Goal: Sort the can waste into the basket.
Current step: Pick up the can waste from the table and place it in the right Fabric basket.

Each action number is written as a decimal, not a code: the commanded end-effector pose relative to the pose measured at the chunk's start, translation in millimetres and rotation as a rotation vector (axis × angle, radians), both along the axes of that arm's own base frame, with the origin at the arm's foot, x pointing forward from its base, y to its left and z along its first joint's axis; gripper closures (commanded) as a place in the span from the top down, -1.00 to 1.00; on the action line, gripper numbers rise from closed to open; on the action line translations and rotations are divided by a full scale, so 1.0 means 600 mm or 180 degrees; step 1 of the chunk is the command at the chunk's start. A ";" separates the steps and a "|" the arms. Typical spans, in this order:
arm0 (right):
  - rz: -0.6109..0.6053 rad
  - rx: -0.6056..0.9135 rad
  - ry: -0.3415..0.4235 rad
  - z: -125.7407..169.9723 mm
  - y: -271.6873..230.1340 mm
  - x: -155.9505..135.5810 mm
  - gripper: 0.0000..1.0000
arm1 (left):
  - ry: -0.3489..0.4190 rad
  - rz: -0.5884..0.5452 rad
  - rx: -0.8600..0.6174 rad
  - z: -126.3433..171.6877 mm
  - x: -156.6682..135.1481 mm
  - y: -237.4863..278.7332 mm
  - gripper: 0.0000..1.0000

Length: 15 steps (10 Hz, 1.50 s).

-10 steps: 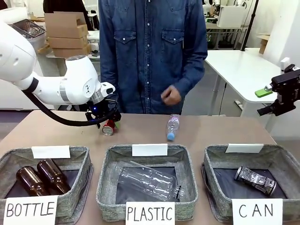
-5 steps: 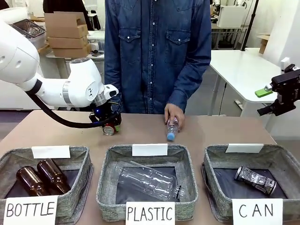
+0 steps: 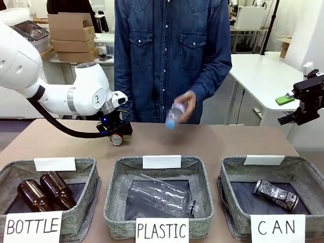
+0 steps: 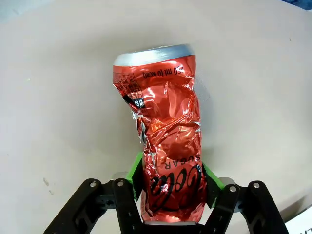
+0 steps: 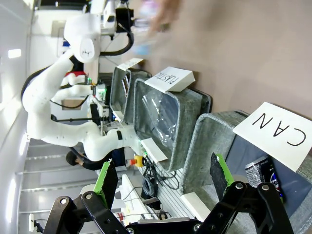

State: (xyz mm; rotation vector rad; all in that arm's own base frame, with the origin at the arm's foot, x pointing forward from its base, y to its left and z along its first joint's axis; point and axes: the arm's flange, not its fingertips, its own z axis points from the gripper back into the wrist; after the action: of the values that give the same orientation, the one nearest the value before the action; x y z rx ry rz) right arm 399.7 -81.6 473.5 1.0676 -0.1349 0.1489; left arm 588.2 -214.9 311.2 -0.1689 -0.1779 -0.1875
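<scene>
Front view, from the lower left: a square grey fabric basket signed "BOTTLE" (image 3: 78,217) is seen with two brown glass bottles (image 3: 45,192) laid in it. Above it, left of centre, the left gripper (image 3: 117,134) is lowered to the beige table (image 3: 228,142). A small red metal drink can with a silver top (image 3: 117,139) is glimpsed between its fingers, one end turned toward the camera. At the centre a small clear plastic bottle with a blue cap (image 3: 173,114) is pinched in the person's hand (image 3: 186,105) and held clear of the table. Below it, a large clear plastic bottle (image 3: 159,195) lies in the middle grey basket signed "PLASTIC" (image 3: 114,202). At the lower right, a dark metal can with white print (image 3: 276,195) lies on its side in the grey fabric basket signed "CAN" (image 3: 228,202). At the right edge the right gripper (image 3: 285,110) is held high, off to the side of the table.

Detail too small for the front view is supplied by the left wrist view. The red can (image 4: 168,136) is seen to be crumpled, its silver top at the upper centre, and its lower end is clamped by the left gripper (image 4: 171,179), the green pads (image 4: 135,168) pressed against both flanks.

In the right wrist view the right gripper (image 5: 162,179) is seen spread wide with nothing between its pads. The "CAN" basket (image 5: 209,131) and its dark can (image 5: 263,175) are seen beyond them, at the lower right.
</scene>
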 end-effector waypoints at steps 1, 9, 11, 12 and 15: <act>0.0039 0.0011 -0.0047 0.003 -0.003 -0.001 1.00 | -0.0007 -0.0088 0.0145 0.024 -0.019 0.022 -1.00; 0.0039 0.0011 -0.0047 0.003 -0.003 -0.001 1.00 | -0.0397 -0.1452 -0.0753 0.368 -0.408 0.368 -1.00; 0.0039 0.0011 -0.0047 0.003 -0.003 -0.001 1.00 | -0.0574 -0.1927 -0.1280 0.380 -0.445 0.385 -1.00; 0.0039 0.0011 -0.0047 0.003 -0.003 -0.001 1.00 | -0.0659 -0.2156 -0.1487 0.383 -0.446 0.375 -1.00; 0.0039 0.0011 -0.0047 0.003 -0.003 -0.001 1.00 | -0.0723 -0.2538 -0.1747 0.395 -0.447 0.357 -1.00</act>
State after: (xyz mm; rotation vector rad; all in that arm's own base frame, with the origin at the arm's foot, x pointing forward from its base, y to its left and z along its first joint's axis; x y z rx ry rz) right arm 399.6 -82.1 473.7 1.0675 -0.1360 0.1483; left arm 312.0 -9.7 545.6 -0.7402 -0.3890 -0.9341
